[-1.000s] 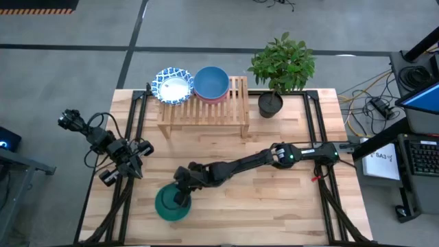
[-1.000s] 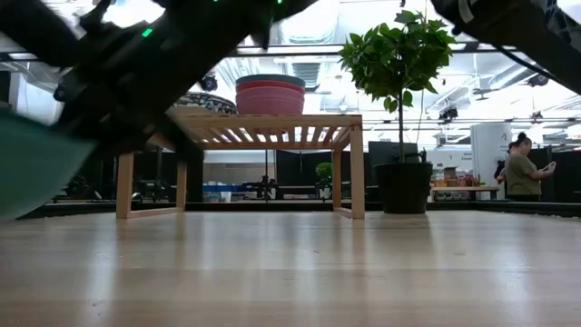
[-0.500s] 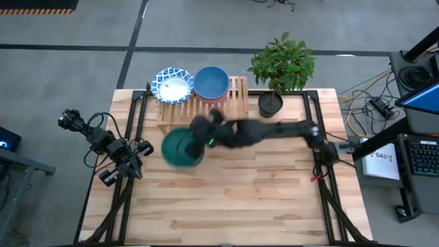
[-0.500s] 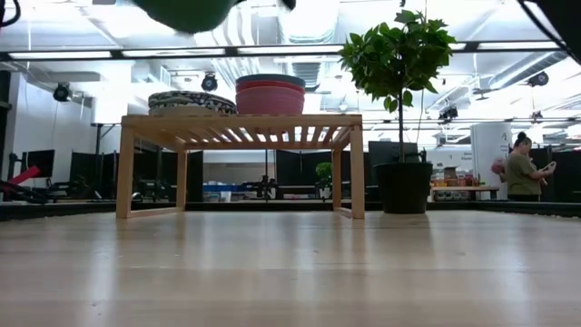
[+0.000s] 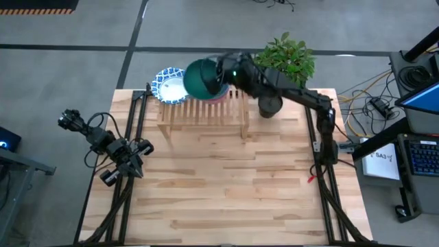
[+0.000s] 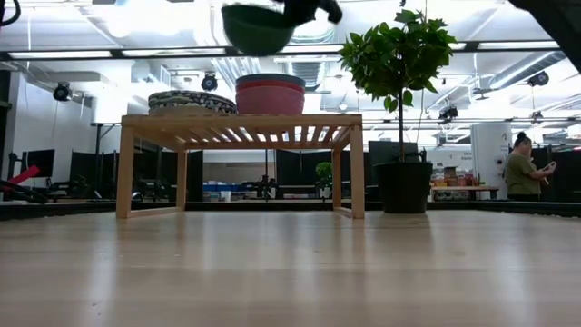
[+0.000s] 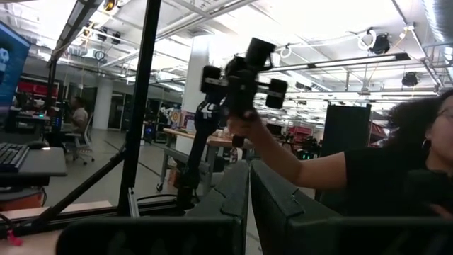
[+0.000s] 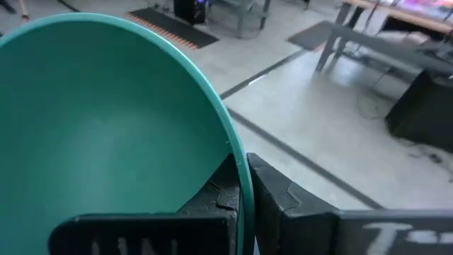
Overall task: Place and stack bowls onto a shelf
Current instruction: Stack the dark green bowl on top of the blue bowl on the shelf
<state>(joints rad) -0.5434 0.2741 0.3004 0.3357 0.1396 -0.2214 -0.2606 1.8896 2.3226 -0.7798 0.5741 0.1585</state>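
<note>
My right gripper (image 5: 221,74) is shut on the green bowl (image 5: 202,79) and holds it in the air above the shelf (image 5: 204,111). In the low view the green bowl (image 6: 257,27) hangs over the stack of blue, pink and red bowls (image 6: 270,94) on the slatted top. That stack (image 5: 218,96) is mostly hidden under the green bowl in the high view. The white bowls with blue rims (image 5: 170,86) sit stacked on the shelf's left part. My left gripper (image 5: 132,155) waits shut at the table's left edge. My right gripper holds the green bowl by its rim (image 8: 237,176), one finger inside (image 8: 212,195) the bowl and one outside (image 8: 283,198). The bowl is lifted clear of everything. It hangs beside the fingers above the shelf, with its opening up.
A potted plant in a black pot (image 5: 269,104) stands just right of the shelf, under my right arm. The wooden tabletop (image 5: 226,192) stretches in front of the shelf. A person (image 7: 368,170) holding a device shows in the left wrist view, another person (image 6: 522,173) far behind the table.
My right gripper has carried the green bowl from low at the table's near left, up and toward the far edge. The bowl has passed over the middle of the table and now hangs above the coloured stack on the shelf.
</note>
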